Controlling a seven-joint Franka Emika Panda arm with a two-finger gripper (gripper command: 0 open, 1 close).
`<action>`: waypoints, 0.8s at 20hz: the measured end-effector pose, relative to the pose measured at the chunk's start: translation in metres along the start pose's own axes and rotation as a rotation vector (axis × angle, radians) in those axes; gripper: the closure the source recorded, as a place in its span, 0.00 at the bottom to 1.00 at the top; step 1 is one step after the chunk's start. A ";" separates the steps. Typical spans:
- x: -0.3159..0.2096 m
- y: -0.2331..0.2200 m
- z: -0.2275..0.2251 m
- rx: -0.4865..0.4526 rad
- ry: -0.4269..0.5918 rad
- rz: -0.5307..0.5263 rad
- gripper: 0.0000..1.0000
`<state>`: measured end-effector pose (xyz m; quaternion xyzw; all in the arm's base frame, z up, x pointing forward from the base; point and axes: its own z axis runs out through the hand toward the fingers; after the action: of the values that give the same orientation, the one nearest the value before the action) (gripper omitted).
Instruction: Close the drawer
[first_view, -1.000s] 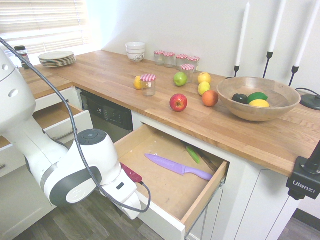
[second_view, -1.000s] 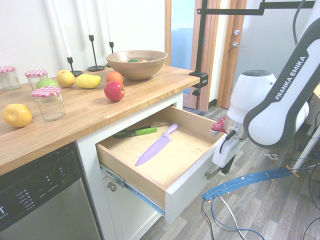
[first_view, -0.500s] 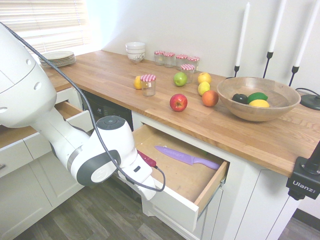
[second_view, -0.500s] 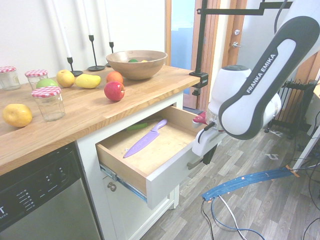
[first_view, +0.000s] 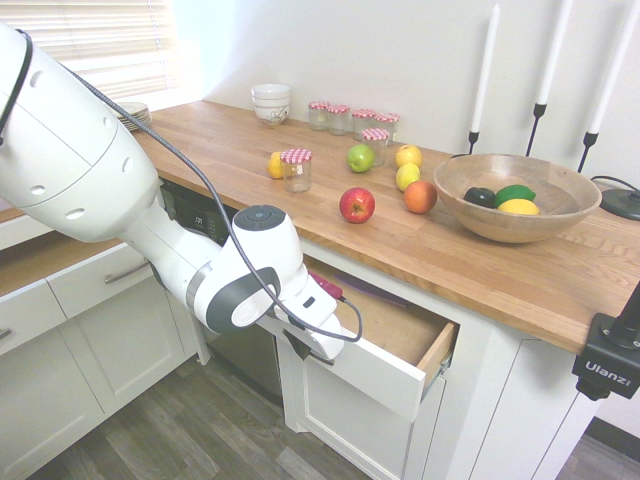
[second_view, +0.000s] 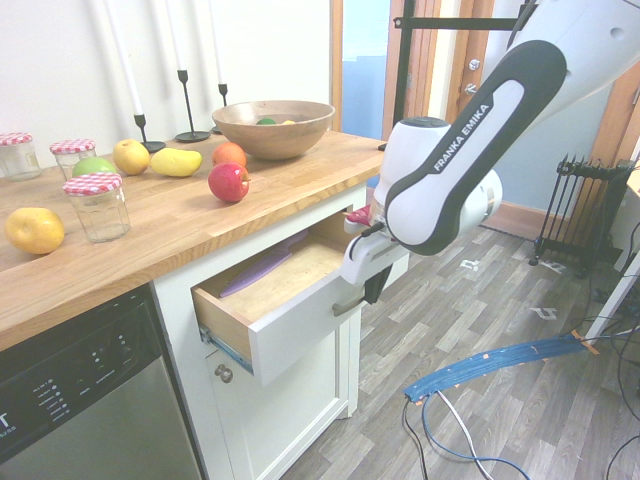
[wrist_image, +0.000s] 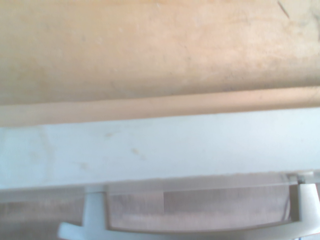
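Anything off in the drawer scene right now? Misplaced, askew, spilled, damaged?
Mostly normal. One oddity: the purple knife lies loose and bare in the partly open drawer, with no sheath or tray visible around it. The fruit bowl and lidded jar stand upright on the counter; no spill visible.

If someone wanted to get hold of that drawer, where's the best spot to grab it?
Probably the middle of the bar handle, coming straight at the white front panel from the floor side. The bar stands out from the panel, leaving a gap behind it for fingers, and it runs lengthwise along the front.
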<state>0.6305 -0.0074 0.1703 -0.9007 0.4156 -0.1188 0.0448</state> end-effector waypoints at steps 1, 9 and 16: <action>0.004 -0.005 0.000 0.005 0.012 0.007 1.00; 0.040 -0.038 0.005 0.021 0.057 0.045 1.00; 0.045 -0.061 0.013 0.020 0.062 0.043 1.00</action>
<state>0.7064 -0.0020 0.1769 -0.8869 0.4349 -0.1500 0.0433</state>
